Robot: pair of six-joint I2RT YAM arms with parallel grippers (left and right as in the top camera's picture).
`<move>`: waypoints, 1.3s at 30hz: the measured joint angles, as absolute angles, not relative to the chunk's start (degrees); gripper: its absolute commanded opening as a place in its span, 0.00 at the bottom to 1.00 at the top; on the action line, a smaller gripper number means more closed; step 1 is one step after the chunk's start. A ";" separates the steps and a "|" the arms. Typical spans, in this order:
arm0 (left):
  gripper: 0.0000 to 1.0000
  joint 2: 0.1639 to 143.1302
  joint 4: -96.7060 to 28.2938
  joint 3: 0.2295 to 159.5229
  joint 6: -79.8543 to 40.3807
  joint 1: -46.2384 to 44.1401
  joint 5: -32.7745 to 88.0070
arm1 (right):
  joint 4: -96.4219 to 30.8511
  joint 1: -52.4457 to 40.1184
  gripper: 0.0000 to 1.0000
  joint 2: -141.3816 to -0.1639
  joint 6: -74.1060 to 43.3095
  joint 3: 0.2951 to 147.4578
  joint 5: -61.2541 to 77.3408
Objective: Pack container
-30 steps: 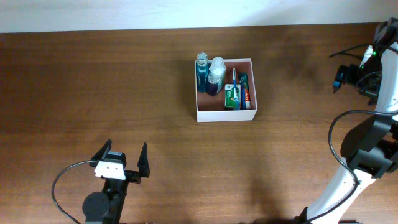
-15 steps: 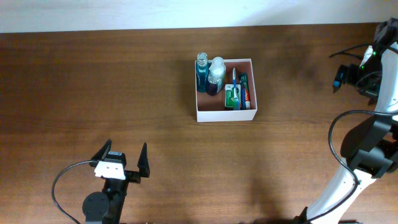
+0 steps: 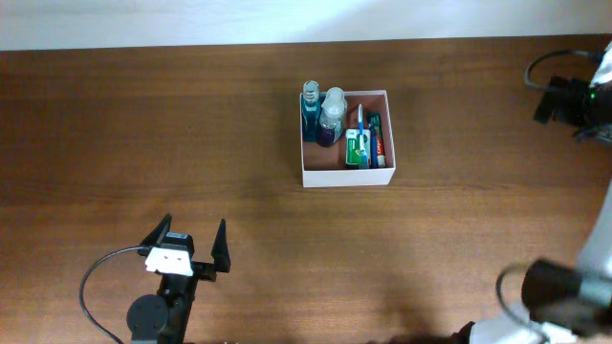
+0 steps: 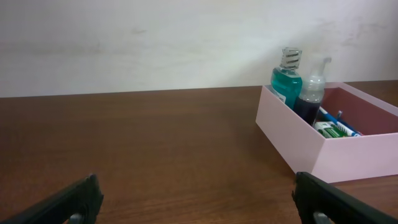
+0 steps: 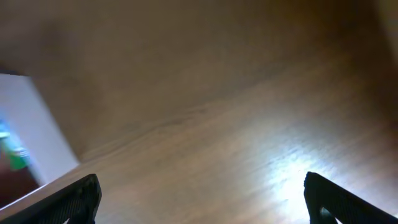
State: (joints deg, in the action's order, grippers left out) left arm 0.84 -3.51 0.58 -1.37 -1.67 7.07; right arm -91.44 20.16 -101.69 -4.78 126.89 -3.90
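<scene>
1. Container (image 3: 346, 177) sitting by tabletop's far edge, ctr-right, w/ toiletries (image 3: 356, 145) inside.
2. Left gripper (image 3: 189, 236), right gripper (image 5: 199, 199): jaws gaping wide, both empty.
3. Risk, prob.: a low arm swinging in could be clipping tall bottles (image 3: 311, 107), shoving Container.

Below and left of the box (image 3: 346, 177), my left gripper (image 3: 189, 239) has black tapered fingers (image 3: 222, 247), a white block (image 3: 170, 254) and a looping black cable (image 3: 88, 282); right of it, my right arm (image 3: 601, 253) is blurred white with black joints.
</scene>
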 measured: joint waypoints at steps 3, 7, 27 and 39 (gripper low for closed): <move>0.99 0.84 -3.51 0.58 -1.37 -1.67 7.07 | -91.46 17.15 0.99 -96.05 -4.75 126.89 -3.92; 0.99 0.84 -3.51 0.58 -1.37 -1.69 7.07 | -89.84 12.43 0.99 -87.74 -4.73 123.79 -4.08; 0.99 0.75 -3.66 0.62 -1.39 -1.67 6.83 | -33.78 9.30 0.99 -27.55 -9.26 43.75 1.98; 0.99 0.73 -3.66 0.62 -1.37 -1.69 6.83 | -12.56 4.97 0.99 -6.98 -9.32 14.13 5.52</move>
